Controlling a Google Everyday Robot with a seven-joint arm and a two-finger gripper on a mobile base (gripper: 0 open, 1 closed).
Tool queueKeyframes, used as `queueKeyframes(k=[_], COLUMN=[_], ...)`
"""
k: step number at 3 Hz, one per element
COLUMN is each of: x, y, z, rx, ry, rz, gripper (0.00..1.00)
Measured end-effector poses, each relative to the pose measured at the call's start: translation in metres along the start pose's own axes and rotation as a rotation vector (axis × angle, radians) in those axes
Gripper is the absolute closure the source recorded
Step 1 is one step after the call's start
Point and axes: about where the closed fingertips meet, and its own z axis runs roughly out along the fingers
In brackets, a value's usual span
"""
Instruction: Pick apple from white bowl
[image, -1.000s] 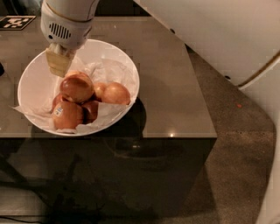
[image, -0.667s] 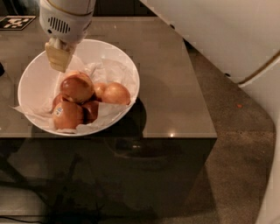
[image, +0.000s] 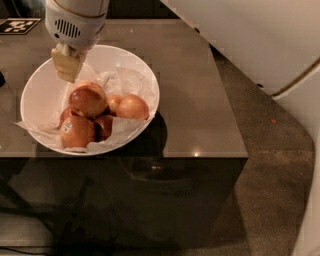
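Observation:
A wide white bowl (image: 146, 80) lined with crumpled white paper sits on the dark table and holds several apples. The apple (image: 88, 99), large, shiny and pinkish-red, lies on top of the pile. Beside and below it are a stickered apple (image: 75, 131) and a paler orange-yellow one (image: 133, 107). My gripper (image: 67, 66) hangs over the back left of the bowl, just above and left of the top apple, with nothing visibly in it.
The bowl sits near the front edge of the grey table (image: 200, 100). A black-and-white marker tag (image: 19, 25) lies at the far left corner. To the right are the table's edge, carpeted floor (image: 270, 175) and my white arm (image: 260, 35).
The gripper has shifted only slightly above the bowl's back left side. The apples and bowl have not moved.

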Motion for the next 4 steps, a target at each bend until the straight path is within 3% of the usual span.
queueKeyframes(k=[2, 3, 4], x=[0.0000, -0.0001, 0.0000], y=[0.0000, 0.0000, 0.0001], z=[0.0000, 0.0000, 0.0000], rx=[0.000, 0.000, 0.000], ry=[0.000, 0.000, 0.000], rz=[0.000, 0.000, 0.000], gripper=[0.11, 0.00, 0.00])
